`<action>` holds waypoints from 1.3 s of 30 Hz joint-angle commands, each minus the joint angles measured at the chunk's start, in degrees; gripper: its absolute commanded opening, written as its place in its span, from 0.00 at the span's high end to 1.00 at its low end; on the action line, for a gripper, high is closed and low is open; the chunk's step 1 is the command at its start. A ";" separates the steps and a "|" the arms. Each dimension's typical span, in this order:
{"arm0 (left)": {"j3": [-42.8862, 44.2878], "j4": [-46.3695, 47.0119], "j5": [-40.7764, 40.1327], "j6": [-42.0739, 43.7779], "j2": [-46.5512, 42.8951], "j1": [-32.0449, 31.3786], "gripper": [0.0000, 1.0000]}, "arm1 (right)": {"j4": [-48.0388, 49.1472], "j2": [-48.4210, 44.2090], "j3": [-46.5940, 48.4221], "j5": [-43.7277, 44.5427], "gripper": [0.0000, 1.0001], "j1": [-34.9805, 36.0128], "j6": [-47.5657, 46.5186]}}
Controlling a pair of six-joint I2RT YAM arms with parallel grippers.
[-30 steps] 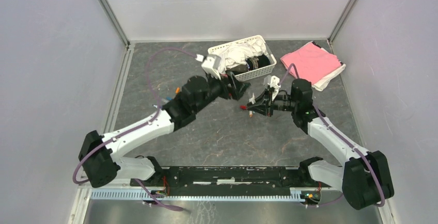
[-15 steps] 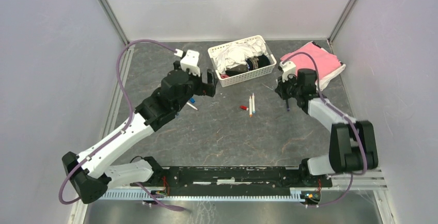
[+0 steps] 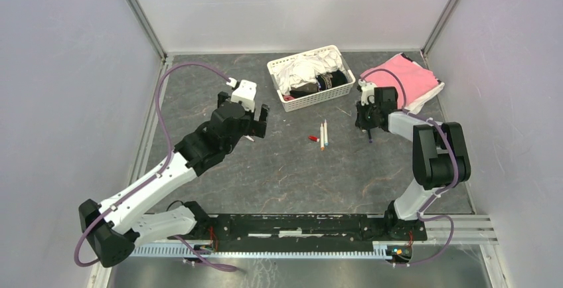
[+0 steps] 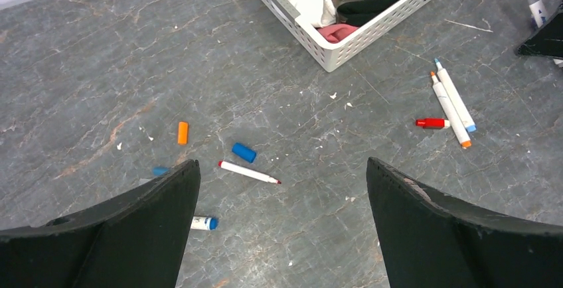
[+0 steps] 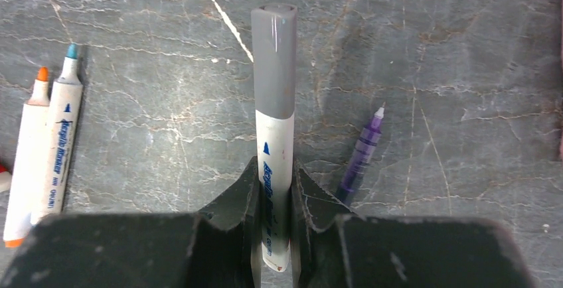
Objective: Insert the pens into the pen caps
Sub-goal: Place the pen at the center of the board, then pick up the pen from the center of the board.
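Note:
My right gripper (image 5: 274,168) is shut on a white pen with a grey cap (image 5: 273,82), held just above the table at the back right (image 3: 367,118). A purple pen (image 5: 362,152) lies just right of it. Two white pens (image 4: 451,105), orange- and blue-tipped, lie side by side mid-table (image 3: 323,135) with a red cap (image 4: 431,123) beside them. My left gripper (image 4: 282,162) is open and empty, high over a slim red-tipped pen (image 4: 249,172), a blue cap (image 4: 243,152), an orange cap (image 4: 182,132) and a blue-ended pen (image 4: 202,222) partly hidden by its finger.
A white basket (image 3: 335,92) holding cloths stands at the back centre. A pink cloth (image 3: 402,79) lies at the back right. A thin pale vein in the table top runs beyond the held pen. Walls enclose the table on three sides.
My right gripper has swung from the two middle pens to the back right. My left gripper has drawn back left and nearer, away from the basket.

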 commanded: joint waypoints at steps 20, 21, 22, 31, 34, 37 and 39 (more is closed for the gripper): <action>-3.92 8.46 9.72 3.05 -2.69 0.70 0.00 | 1.33 -4.89 0.97 -5.72 0.54 -0.97 -0.16; -4.71 9.67 10.78 2.90 -3.71 0.97 0.00 | 0.97 -6.55 1.07 -6.95 0.53 -1.12 -2.01; -5.36 10.81 11.77 2.91 -4.52 1.26 0.00 | 0.58 -8.42 1.07 -8.17 0.50 -1.23 -3.93; -8.91 19.04 23.45 -6.33 -6.91 7.87 0.00 | 1.60 -29.53 -6.30 -23.40 0.19 -3.10 -18.58; -6.06 20.60 36.17 -14.55 -6.63 12.75 0.00 | 5.62 -32.73 -8.48 -29.44 0.14 -5.75 -16.48; -3.31 32.38 55.51 -27.53 -6.17 18.89 0.00 | 4.18 -30.36 -6.41 -38.60 0.15 -7.27 -14.56; -0.33 40.97 61.45 -33.87 -4.77 20.10 0.00 | 0.79 -28.43 -4.55 -43.99 0.19 -7.44 -14.35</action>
